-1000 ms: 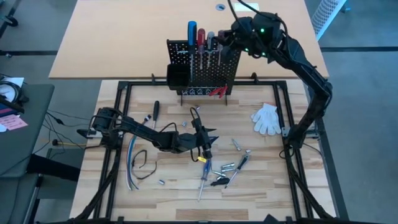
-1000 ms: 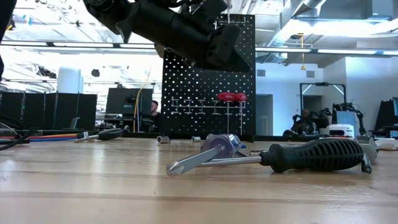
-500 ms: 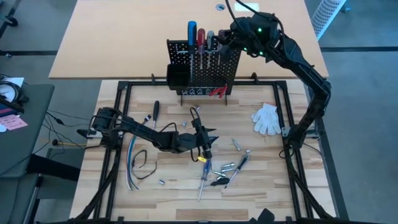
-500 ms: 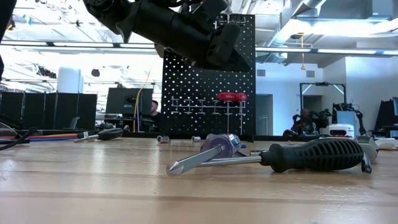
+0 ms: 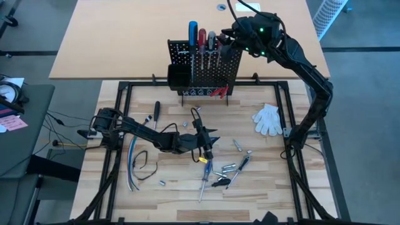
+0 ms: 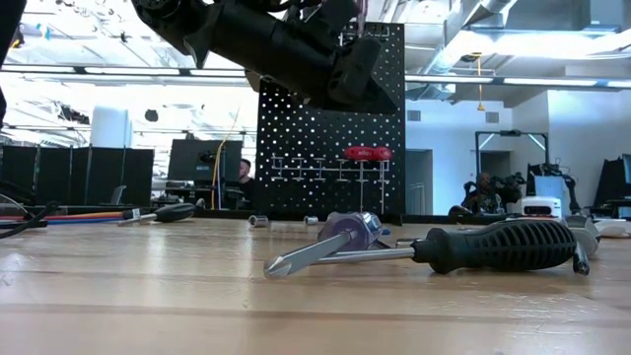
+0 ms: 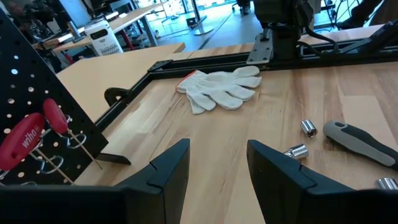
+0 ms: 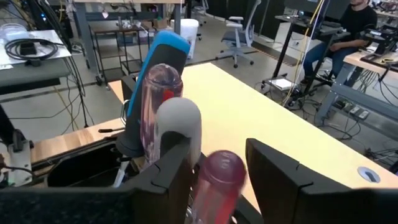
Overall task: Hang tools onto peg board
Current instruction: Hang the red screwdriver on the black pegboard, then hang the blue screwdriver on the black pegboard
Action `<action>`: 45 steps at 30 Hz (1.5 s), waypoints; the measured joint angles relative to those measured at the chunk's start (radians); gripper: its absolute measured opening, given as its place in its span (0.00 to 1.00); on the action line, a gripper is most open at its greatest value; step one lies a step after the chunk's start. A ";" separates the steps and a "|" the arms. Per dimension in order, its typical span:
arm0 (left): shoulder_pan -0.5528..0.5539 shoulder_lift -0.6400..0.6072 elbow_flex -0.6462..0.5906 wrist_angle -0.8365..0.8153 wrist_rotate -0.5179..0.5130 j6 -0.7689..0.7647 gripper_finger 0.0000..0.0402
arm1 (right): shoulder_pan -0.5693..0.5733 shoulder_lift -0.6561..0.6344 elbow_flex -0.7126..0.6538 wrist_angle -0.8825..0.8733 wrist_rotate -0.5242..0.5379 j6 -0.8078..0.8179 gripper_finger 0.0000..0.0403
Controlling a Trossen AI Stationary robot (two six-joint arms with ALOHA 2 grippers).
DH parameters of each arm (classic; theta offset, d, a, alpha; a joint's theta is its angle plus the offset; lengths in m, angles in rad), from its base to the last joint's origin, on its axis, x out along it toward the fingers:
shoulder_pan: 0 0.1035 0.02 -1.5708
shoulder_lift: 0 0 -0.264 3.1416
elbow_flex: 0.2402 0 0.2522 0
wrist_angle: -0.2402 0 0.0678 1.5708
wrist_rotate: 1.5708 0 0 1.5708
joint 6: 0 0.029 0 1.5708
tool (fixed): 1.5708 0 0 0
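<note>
The black peg board (image 5: 205,65) stands upright at the table's far edge, with red-handled hex keys hung low on its face. Blue (image 8: 163,56), clear (image 8: 160,93) and grey (image 8: 180,121) screwdriver handles stand upright along its top rail. My right gripper (image 5: 224,39) is at the rail's right end, opening on a pink-handled screwdriver (image 8: 217,177). My left gripper (image 5: 206,147) hovers open and empty over the table's middle, above several loose tools, among them a black-handled screwdriver (image 6: 503,247) and a purple one (image 6: 340,237). My right gripper is letting go of the pink handle, just below its rounded top, between the two fingers. The fingers come from the table's right, slanting down, and lie across the handle. The screwdriver stands upright beside the grey handle. Its shaft shows against the peg board.
A white glove (image 5: 267,119) lies at the right, a bundle of cables (image 5: 134,162) at the left, and a black screwdriver (image 5: 157,111) near the board. Small silver bits (image 7: 308,127) lie scattered mid-table. A black bin (image 5: 178,76) hangs on the board's left side.
My right gripper has gone down a little toward the peg board's top rail with the pink-handled screwdriver. In the low view its handle now shows at the board's top edge, where only the thin shaft showed before.
</note>
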 joint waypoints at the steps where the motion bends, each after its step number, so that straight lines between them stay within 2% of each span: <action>1: 0.000 0.000 0.000 0.000 0.000 0.000 0.38 | 0.003 -0.005 0.000 -0.003 0.000 0.000 0.40; 6: -0.010 0.000 0.000 0.000 0.000 0.003 0.38 | 0.021 -0.075 -0.002 -0.055 0.000 -0.046 0.40; 11: -0.026 0.000 0.000 0.000 -0.003 0.046 0.38 | 0.089 -0.173 0.000 -0.246 0.000 -0.079 0.40; 16: -0.082 -0.046 0.000 -0.073 -0.010 0.167 0.38 | 0.239 -0.224 -0.009 -0.509 0.000 -0.067 0.40; 20: -0.163 -0.096 0.001 -0.246 -0.004 0.208 0.38 | 0.417 -0.293 -0.153 -0.536 0.025 -0.031 0.40; 24: -0.245 -0.109 0.001 -0.413 -0.003 0.068 0.38 | 0.610 -0.384 -0.405 -0.453 0.084 0.003 0.40; 28: -0.318 -0.079 0.001 -0.532 -0.003 -0.124 0.38 | 0.779 -0.476 -0.708 -0.266 0.143 0.092 0.40; 31: -0.350 -0.044 0.001 -0.540 -0.002 -0.347 0.38 | 0.882 -0.515 -0.918 -0.089 0.145 0.195 0.40; 34: -0.347 -0.002 0.001 -0.504 -0.002 -0.576 0.39 | 0.976 -0.513 -1.067 0.029 0.151 0.280 0.40; 36: -0.332 0.029 0.001 -0.477 0.010 -0.661 0.41 | 1.033 -0.501 -1.120 0.059 0.178 0.328 0.40; 39: -0.293 0.051 0.001 -0.450 0.084 -0.731 0.48 | 1.117 -0.483 -1.146 0.039 0.262 0.400 0.40; 43: -0.244 0.051 0.001 -0.443 0.189 -0.792 0.60 | 1.224 -0.481 -1.149 0.020 0.383 0.478 0.40; 45: -0.235 0.051 0.007 -0.439 0.191 -0.806 0.65 | 1.271 -0.487 -1.149 0.019 0.431 0.502 0.40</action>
